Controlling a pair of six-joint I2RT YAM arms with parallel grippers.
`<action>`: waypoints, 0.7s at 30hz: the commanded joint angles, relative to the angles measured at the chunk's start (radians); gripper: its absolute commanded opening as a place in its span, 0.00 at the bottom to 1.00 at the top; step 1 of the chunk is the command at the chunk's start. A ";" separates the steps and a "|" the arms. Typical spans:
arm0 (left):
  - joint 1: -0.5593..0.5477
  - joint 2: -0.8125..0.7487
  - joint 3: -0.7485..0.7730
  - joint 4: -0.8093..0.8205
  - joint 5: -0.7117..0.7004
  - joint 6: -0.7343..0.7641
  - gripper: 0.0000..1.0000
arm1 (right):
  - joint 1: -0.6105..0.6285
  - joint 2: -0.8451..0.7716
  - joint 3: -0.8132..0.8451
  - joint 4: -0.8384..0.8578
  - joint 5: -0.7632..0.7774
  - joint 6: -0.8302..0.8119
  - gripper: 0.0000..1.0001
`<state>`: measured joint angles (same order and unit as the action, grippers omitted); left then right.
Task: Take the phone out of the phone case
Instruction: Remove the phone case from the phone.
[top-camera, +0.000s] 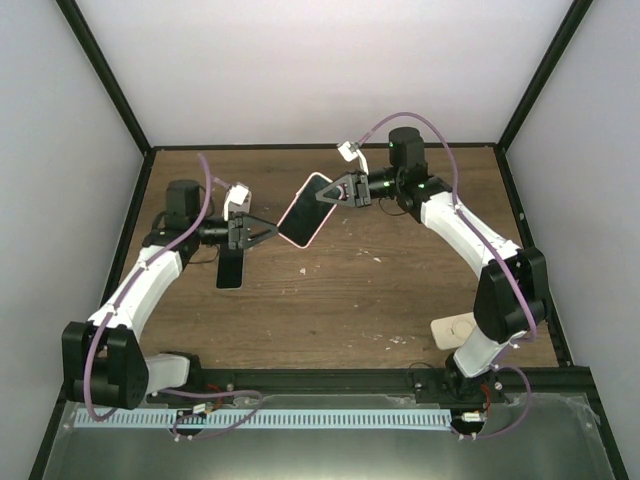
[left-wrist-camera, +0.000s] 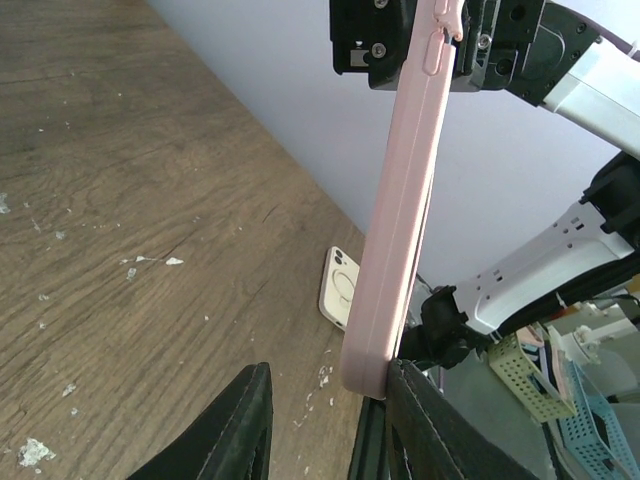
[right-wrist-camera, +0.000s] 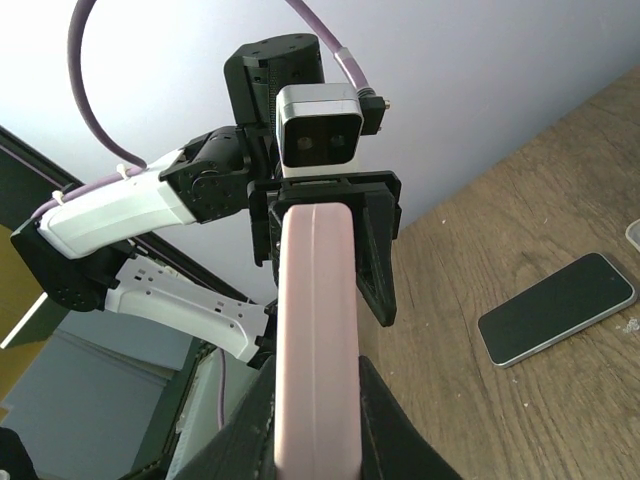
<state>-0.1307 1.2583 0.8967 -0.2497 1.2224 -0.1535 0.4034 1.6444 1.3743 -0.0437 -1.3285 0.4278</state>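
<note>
A phone in a pink case hangs tilted in the air above the middle of the table, dark screen up. My right gripper is shut on its upper end; in the right wrist view the case stands edge-on between the fingers of that gripper. My left gripper is open at the case's lower end. In the left wrist view the case has its bottom corner between the fingers of that gripper, resting against the right one, with a wide gap to the left one.
A bare dark phone lies flat on the wooden table under the left arm and shows in the right wrist view. A cream phone case lies by the right arm's base; it also shows in the left wrist view.
</note>
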 joint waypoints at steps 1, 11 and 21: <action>0.037 0.043 -0.042 -0.053 -0.140 0.034 0.31 | 0.020 -0.100 0.043 0.051 -0.309 0.051 0.01; 0.054 0.068 -0.039 -0.068 -0.144 0.051 0.32 | 0.018 -0.100 0.052 0.020 -0.325 0.019 0.01; 0.056 0.024 -0.037 -0.053 -0.090 0.049 0.40 | -0.006 -0.070 0.079 -0.076 -0.304 -0.078 0.01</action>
<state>-0.0757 1.3266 0.8570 -0.3229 1.1019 -0.1188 0.4110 1.5738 1.3979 -0.0780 -1.5249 0.3943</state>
